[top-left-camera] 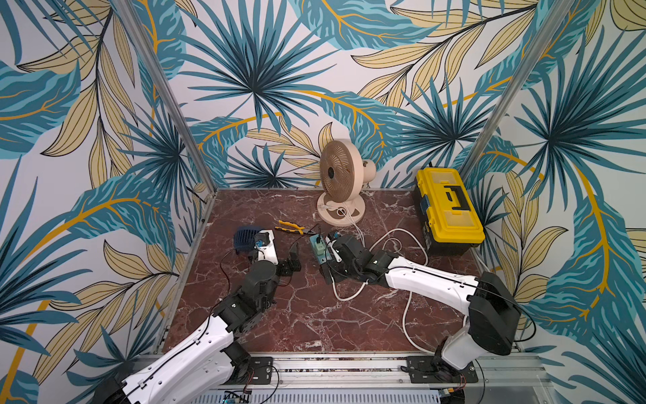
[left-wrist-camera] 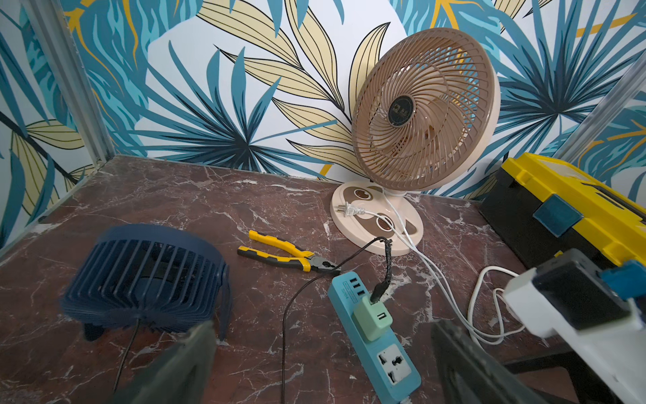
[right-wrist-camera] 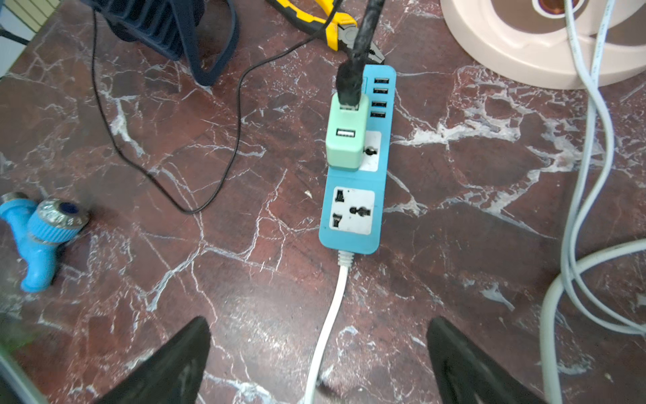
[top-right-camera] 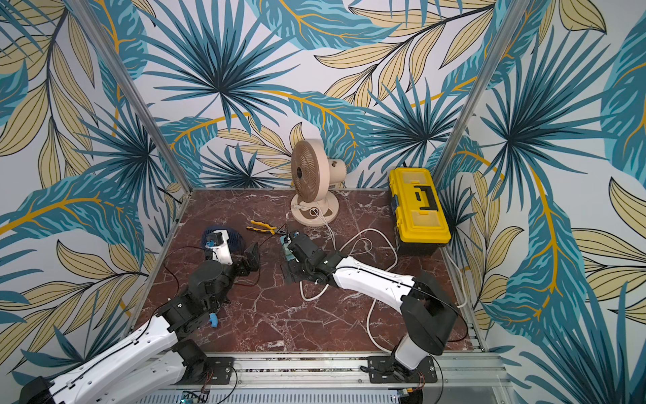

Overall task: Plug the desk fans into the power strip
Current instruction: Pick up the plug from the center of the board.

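The small navy desk fan (left-wrist-camera: 146,276) (top-left-camera: 244,237) stands at the left of the marble table. Its black cable (right-wrist-camera: 349,80) runs into a mint-green adapter (right-wrist-camera: 346,140) (left-wrist-camera: 372,316), which sits in the far socket of the light blue power strip (right-wrist-camera: 353,210) (left-wrist-camera: 393,363) (top-left-camera: 317,252). The near socket is free. My right gripper (right-wrist-camera: 318,323) (top-left-camera: 330,271) hovers open over the strip's white-cord end, holding nothing. Between the fan and the strip, my left gripper (left-wrist-camera: 323,327) (top-left-camera: 292,262) is open and holds nothing.
A beige fan (top-left-camera: 337,171) stands at the back, with its white two-pin plug (left-wrist-camera: 349,210) lying loose on its base. Yellow pliers (left-wrist-camera: 290,255) lie beyond the strip. A yellow toolbox (top-left-camera: 447,206) sits back right. White cords (top-left-camera: 402,238) loop to the right. A blue plastic tap (right-wrist-camera: 38,231) lies near the left arm.
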